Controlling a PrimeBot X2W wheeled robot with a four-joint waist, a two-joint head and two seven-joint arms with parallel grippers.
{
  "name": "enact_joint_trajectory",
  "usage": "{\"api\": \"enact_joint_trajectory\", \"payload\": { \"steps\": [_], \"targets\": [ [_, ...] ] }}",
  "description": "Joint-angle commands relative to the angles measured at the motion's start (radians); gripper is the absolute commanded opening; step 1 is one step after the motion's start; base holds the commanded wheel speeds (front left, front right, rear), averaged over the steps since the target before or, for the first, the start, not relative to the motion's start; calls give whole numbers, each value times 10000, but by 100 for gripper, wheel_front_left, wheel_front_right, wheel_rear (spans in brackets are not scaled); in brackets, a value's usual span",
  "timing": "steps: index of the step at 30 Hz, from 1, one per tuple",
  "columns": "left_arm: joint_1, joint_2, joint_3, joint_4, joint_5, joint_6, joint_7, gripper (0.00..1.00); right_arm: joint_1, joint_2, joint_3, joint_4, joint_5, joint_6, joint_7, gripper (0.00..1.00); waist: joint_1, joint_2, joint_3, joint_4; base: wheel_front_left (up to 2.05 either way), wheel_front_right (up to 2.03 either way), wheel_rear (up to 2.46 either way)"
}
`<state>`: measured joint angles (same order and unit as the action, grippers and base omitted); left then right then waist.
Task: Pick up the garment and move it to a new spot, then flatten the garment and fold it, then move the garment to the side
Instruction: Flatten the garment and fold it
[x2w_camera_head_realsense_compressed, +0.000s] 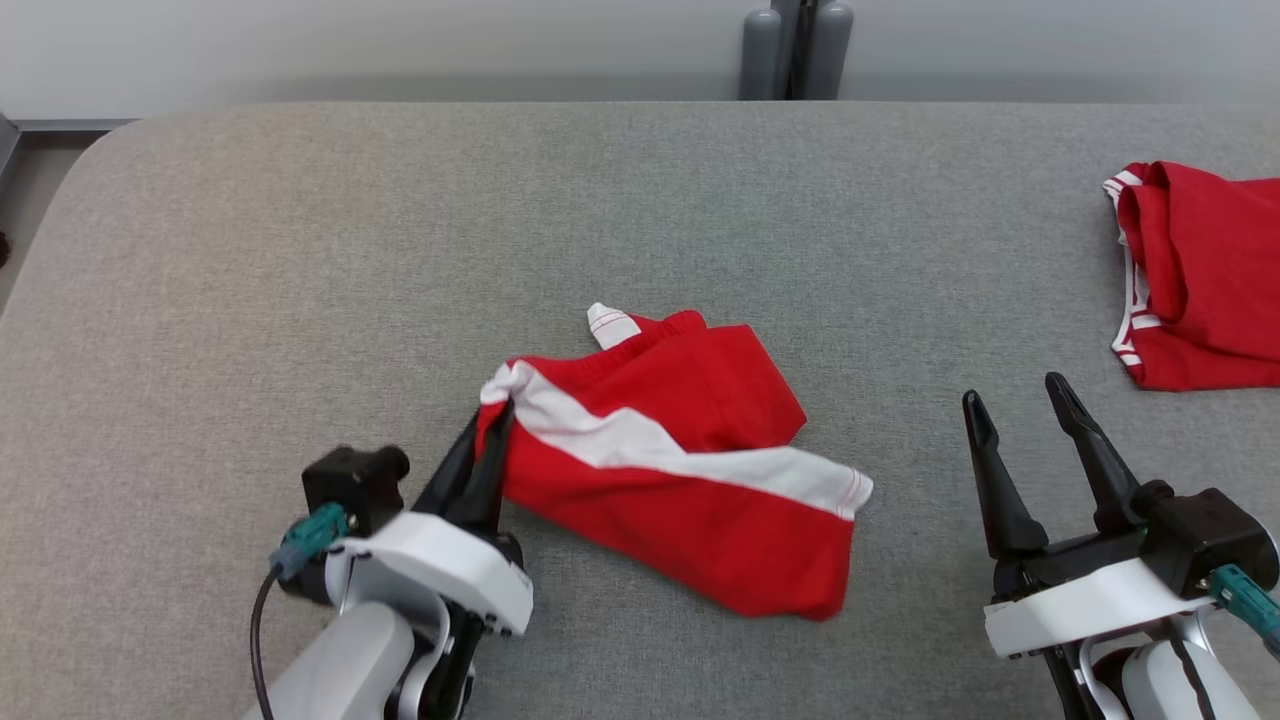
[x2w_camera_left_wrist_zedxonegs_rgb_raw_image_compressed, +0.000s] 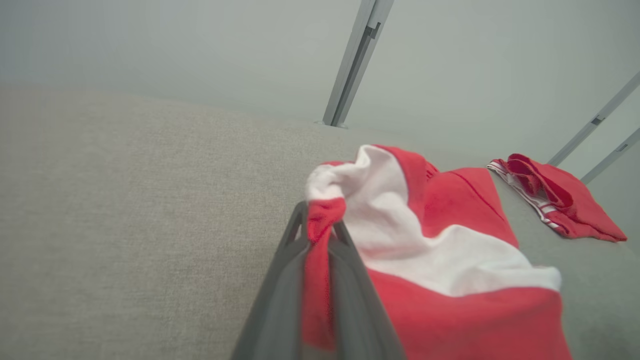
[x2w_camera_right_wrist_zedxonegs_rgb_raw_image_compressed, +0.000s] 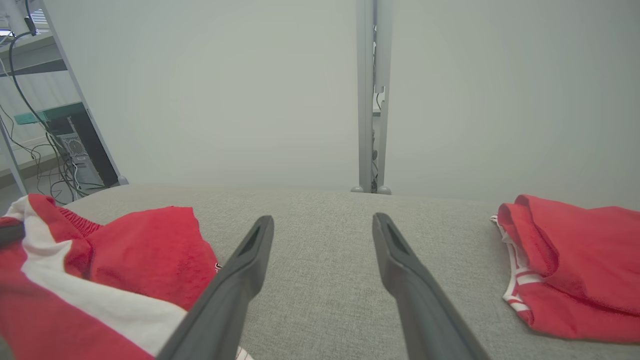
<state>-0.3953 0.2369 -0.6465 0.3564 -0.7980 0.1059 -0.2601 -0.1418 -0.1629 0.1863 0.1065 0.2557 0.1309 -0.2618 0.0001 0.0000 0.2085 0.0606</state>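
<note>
- Work surface: a grey fabric-covered table (x2w_camera_head_realsense_compressed: 300, 250) with a rounded far-left corner.
- Left gripper (x2w_camera_head_realsense_compressed: 492, 425): at the lower left of the head view, fingers pointing up and right. The jaws are together, pinching the left corner of the garment. In the left wrist view (x2w_camera_left_wrist_zedxonegs_rgb_raw_image_compressed: 320, 227) a fold of red cloth runs between the two dark fingers (x2w_camera_left_wrist_zedxonegs_rgb_raw_image_compressed: 280, 290) and bunches above their tips.
- Garment (x2w_camera_head_realsense_compressed: 700, 480): red with a broad white band (x2w_camera_head_realsense_compressed: 640, 440) running across it on the slant. It lies crumpled near the middle of the table, between the two grippers. Its left corner is raised at the grip, and the rest lies on the surface. A small white tab (x2w_camera_head_realsense_compressed: 610, 325) sticks out at its far edge.
- Grey posts (x2w_camera_head_realsense_compressed: 797, 50): upright just beyond the far edge of the table, right of centre.
- Right gripper (x2w_camera_head_realsense_compressed: 1018, 395): at the lower right, jaws spread wide with nothing between them. It is well apart from the garment; the right wrist view (x2w_camera_right_wrist_zedxonegs_rgb_raw_image_compressed: 322, 220) shows bare table between the fingers.
- Second red garment (x2w_camera_head_realsense_compressed: 1200, 280): white-trimmed and bunched at the far right edge of the table, touched by neither gripper.
</note>
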Motion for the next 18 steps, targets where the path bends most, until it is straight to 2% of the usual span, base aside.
{"api": "enact_joint_trajectory", "payload": {
  "steps": [1,5,6,11,16,18],
  "targets": [
    [194,57,61,-141,-12,114,-34,100,92,-73,-26,1,70,-2,-58,100,-1,0,-19,76,0,0,0],
    [737,291,5,-390,24,406,111,100,115,-79,42,88,94,-2,-57,100,-1,0,-97,115,0,0,0],
    [865,413,-47,-507,144,630,186,100,76,-73,80,105,88,-2,-58,100,-1,0,-160,91,0,0,0],
    [1120,819,96,-1112,416,1071,157,100,125,-40,107,151,127,-2,-57,100,-1,0,-354,-65,0,0,0],
    [1405,1003,910,-2018,863,1347,-41,100,227,87,159,229,232,-2,-58,100,-1,0,-595,-261,0,0,0],
    [1547,874,1501,-2449,1203,1397,-45,100,237,178,212,292,442,-2,-58,100,-1,0,-702,-336,0,0,0]
  ]
}}
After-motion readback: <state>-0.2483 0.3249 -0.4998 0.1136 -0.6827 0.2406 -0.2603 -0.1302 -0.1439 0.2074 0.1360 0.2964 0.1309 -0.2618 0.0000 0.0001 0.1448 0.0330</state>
